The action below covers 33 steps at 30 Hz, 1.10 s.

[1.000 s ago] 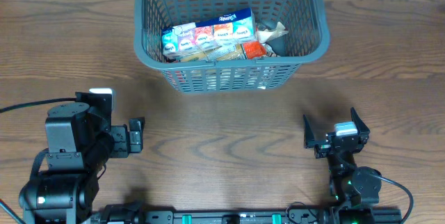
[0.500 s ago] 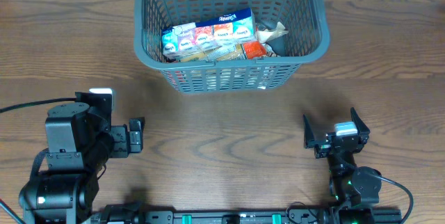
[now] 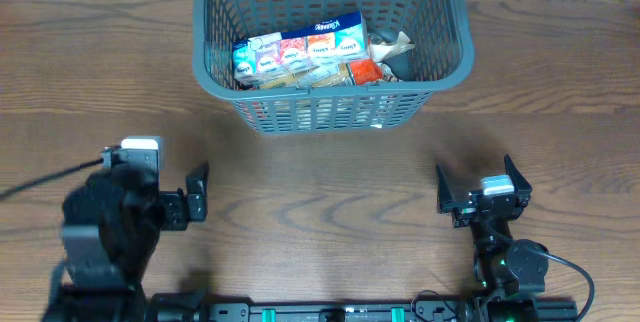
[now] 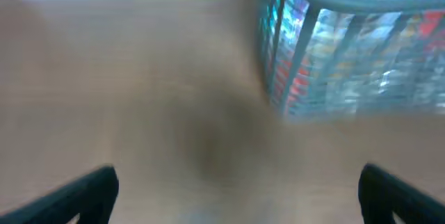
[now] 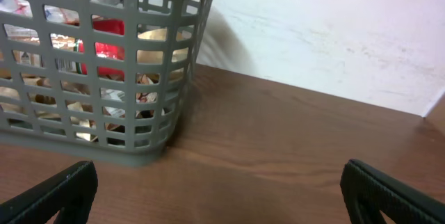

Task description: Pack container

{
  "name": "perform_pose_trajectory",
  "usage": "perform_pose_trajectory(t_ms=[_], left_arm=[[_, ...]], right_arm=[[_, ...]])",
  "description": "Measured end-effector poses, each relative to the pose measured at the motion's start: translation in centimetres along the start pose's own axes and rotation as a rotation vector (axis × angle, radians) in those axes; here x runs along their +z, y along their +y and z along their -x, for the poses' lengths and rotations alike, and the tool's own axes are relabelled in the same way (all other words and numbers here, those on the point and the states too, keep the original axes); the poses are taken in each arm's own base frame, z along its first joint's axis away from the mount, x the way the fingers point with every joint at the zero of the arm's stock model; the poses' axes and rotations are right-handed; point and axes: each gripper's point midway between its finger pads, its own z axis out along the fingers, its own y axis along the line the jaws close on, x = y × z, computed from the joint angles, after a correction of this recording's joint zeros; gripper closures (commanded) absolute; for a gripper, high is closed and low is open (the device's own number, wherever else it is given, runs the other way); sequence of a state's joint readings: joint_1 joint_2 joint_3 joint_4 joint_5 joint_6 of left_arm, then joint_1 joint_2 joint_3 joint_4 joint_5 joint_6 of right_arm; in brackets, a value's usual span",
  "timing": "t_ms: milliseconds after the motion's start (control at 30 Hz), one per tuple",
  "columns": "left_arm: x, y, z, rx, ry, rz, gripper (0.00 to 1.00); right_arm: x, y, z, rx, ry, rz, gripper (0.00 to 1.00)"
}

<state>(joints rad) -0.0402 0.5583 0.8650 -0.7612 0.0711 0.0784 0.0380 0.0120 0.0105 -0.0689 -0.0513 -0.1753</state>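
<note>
Container (image 3: 210, 32) at far centre of bench (image 3: 320, 192), snack packs (image 3: 300, 57) inside, none seen outside; packing likely done. Left gripper (image 3: 196, 194) looks spread (blurry wrist view), right gripper (image 3: 473, 165) spread, both empty.

A dark brown wood-grain desk (image 3: 320, 192) is seen in all three views, with the grain running left to right in the overhead shot. Parked directly on it is a big dark grey rectangular plastic basket with slotted lattice sides (image 3: 330, 112). It's set flat on its base toward the far side, roughly centred left to right. In the right wrist view the basket (image 5: 132, 156) is seated flush on the desk (image 5: 278, 154), and a white wall (image 5: 334, 36) is met at the desk's far edge just behind. The left wrist view is badly blurred, but brown desk (image 4: 139, 113) and a corner of the basket (image 4: 334, 64) can be made out.
</note>
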Motion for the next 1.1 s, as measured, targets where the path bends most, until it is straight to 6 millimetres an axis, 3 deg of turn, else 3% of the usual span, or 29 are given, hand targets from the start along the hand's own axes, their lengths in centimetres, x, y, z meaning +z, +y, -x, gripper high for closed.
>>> perform_pose_trajectory(t_ms=[100, 233, 367, 533, 700, 933, 1100], left_arm=[[1.6, -0.3, 0.5, 0.009, -0.187, -0.010, 0.01], [4.8, -0.3, -2.0, 0.010, -0.324, -0.010, 0.02], [6.6, -0.3, -3.7, 0.012, -0.454, -0.008, 0.01], [7.7, -0.2, -5.9, 0.016, -0.501, 0.002, 0.02], [7.1, 0.0, -5.5, 0.068, -0.528, 0.029, 0.01], [7.8, -0.2, -8.1, 0.121, -0.426, 0.029, 0.01], [7.4, -0.4, -8.0, 0.132, -0.435, 0.019, 0.01]], right_arm=[[0.0, 0.0, 0.0, 0.003, 0.000, -0.001, 0.01], [0.0, -0.1, 0.0, 0.003, 0.000, -0.003, 0.01], [0.0, -0.1, 0.0, 0.003, 0.001, -0.003, 0.01], [0.0, -0.1, 0.0, 0.003, 0.000, -0.003, 0.01], [0.0, -0.1, 0.0, 0.003, 0.001, -0.003, 0.01], [0.0, -0.1, 0.0, 0.003, 0.000, -0.003, 0.01], [0.0, -0.1, 0.0, 0.003, 0.000, -0.004, 0.01]])
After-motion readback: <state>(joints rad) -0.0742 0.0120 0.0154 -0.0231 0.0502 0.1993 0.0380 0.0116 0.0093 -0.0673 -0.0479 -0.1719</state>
